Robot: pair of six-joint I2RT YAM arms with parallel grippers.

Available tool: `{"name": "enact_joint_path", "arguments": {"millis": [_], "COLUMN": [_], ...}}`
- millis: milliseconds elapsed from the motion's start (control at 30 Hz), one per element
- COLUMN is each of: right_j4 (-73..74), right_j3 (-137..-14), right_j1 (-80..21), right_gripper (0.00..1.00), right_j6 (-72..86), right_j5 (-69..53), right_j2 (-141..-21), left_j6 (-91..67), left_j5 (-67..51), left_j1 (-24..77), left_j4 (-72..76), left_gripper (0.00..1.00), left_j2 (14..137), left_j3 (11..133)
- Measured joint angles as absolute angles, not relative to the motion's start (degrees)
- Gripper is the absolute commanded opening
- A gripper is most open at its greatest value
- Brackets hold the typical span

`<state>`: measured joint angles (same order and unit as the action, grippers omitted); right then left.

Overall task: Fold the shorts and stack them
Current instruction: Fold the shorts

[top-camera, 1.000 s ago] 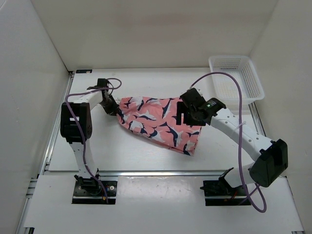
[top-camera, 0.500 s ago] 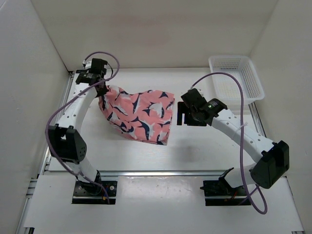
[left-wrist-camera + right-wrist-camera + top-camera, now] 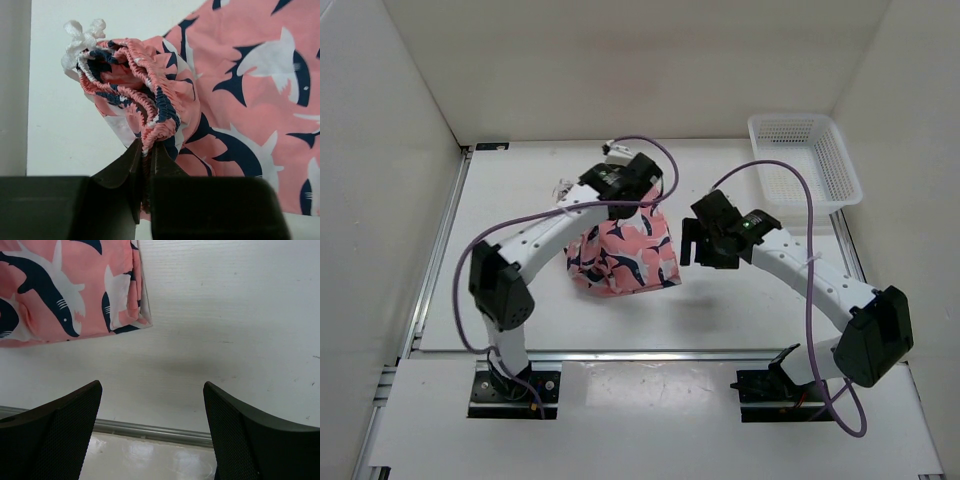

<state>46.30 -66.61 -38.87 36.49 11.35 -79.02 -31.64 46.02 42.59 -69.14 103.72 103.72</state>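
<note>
While the shorts (image 3: 625, 258) hang near mid-table (image 3: 760, 300) with the waistband up, you have the left gripper (image 3: 148, 150) clenched on that bunched waistband. The right gripper (image 3: 690, 245), at their 3 o'clock, gapes empty.

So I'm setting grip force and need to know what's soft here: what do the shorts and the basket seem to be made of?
The shorts look like thin, matte printed cloth: they hang in soft folds, with a gathered elastic waistband and a white drawstring. Whether the cloth is woven or knit is unclear. The basket is probably white plastic, moulded as a stiff open mesh with a solid rim.
</note>
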Motion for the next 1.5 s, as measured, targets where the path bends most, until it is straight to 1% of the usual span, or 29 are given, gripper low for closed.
{"name": "enact_joint_path", "arguments": {"millis": [133,167,233,267,333,367,400,433,467,533,567,600,667,800,1000,1233,1400,1500], "right_j4": [45.4,45.2,45.1,44.5,42.8,41.6,40.7,39.6,38.6,35.9,34.6,33.3,31.8,28.0,19.9,17.2,19.9,23.2], "right_j3": [-65.3,-64.5,-63.7,-63.2,-62.5,-62.2,-62.0,-62.0,-62.0,-62.0,-62.1,-62.3,-64.1,-71.1,-81.3,-92.9,-95.0,-97.5], "right_j1": [-38.6,-38.6,-38.5,-38.4,-38.7,-39.1,-39.5,-40.1,-40.5,-41.8,-42.5,-43.4,-45.4,-49.2,-51.4,-55.2,-58.6,-58.9], "right_gripper": [0.87,0.82,0.78,0.72,0.63,0.50,0.41,0.25,0.18,0.09,0.02,0.00,0.00,0.00,0.00,0.00,0.00,0.00], "right_j6": [37.2,37.3,37.4,37.5,37.6,37.6,37.6,38.0,37.8,38.4,38.4,38.2,37.9,36.6,35.8,35.6,37.3,37.4], "right_j5": [10.9,10.7,10.0,9.3,8.0,7.4,7.0,6.2,5.7,4.5,3.7,3.0,1.5,-2.3,-11.6,-20.6,-22.5,-17.7], "right_j2": [-78.2,-77.6,-76.9,-76.6,-76.0,-75.9,-75.8,-76.0,-76.2,-77.1,-77.8,-79.0,-82.6,-91.8,-105.0,-122.5,-129.9,-130.1], "left_j6": [-33.1,-33.5,-34.5,-35.0,-35.9,-36.4,-36.9,-37.2,-37.5,-38.3,-38.6,-38.9,-39.5,-39.9,-40.1,-40.0,-39.9,-39.6], "left_j5": [47.8,47.9,47.8,47.2,45.7,44.5,43.2,41.6,39.8,35.6,33.3,31.4,27.4,19.9,13.8,12.4,11.0,10.7], "left_j1": [45.6,46.0,46.5,46.6,45.6,44.5,42.9,40.9,38.3,32.0,28.2,24.4,17.8,11.8,6.8,4.1,2.4,1.1], "left_j4": [-71.9,-72.6,-73.8,-74.4,-75.1,-74.5,-73.8,-73.3,-72.6,-69.5,-68.3,-66.8,-64.6,-62.1,-60.1,-59.4,-59.6,-59.5], "left_gripper": [0.11,0.11,0.11,0.11,0.11,0.11,0.11,0.11,0.11,0.11,0.11,0.11,0.11,0.11,0.11,0.11,0.11,0.11], "left_j2": [112.2,113.9,115.9,116.2,115.1,113.4,110.8,107.5,103.9,94.8,90.2,85.8,77.9,70.0,68.0,65.7,65.7,65.7], "left_j3": [106.7,107.2,107.4,107.4,107.1,105.8,103.6,101.1,98.3,91.3,88.0,84.7,78.4,69.6,62.7,61.1,61.1,61.1]}}
